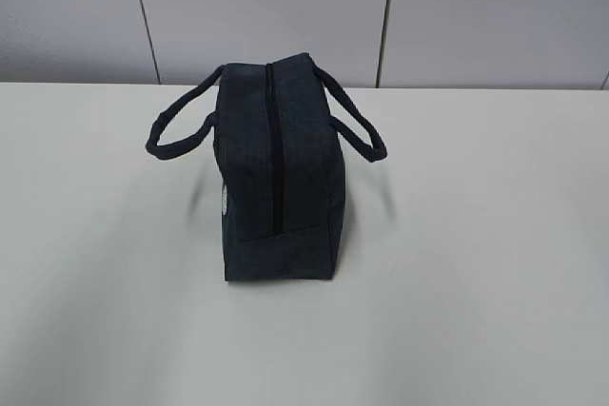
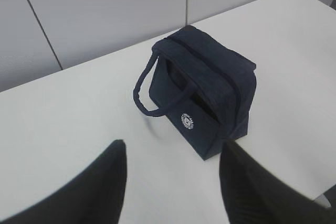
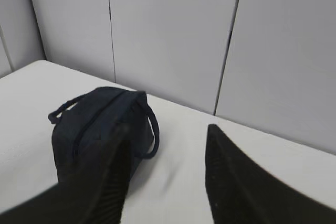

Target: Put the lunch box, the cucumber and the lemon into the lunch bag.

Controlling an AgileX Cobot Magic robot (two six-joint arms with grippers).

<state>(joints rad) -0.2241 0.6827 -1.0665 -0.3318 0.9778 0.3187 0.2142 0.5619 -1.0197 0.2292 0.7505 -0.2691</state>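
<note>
Exterior view shows the lunch bag [image 1: 278, 178] standing upright at the table's [image 1: 476, 263] centre, zipper closed on top. Left gripper [image 2: 172, 182] has jaws apart, empty, bag at its 12 o'clock. Right gripper [image 3: 165, 177] likewise apart, bag [image 3: 94, 124] at 10 o'clock.

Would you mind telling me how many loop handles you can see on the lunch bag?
2. One handle hangs off the left side of the lunch bag in the exterior view; the other handle hangs off its right side. None appears hidden.
</note>
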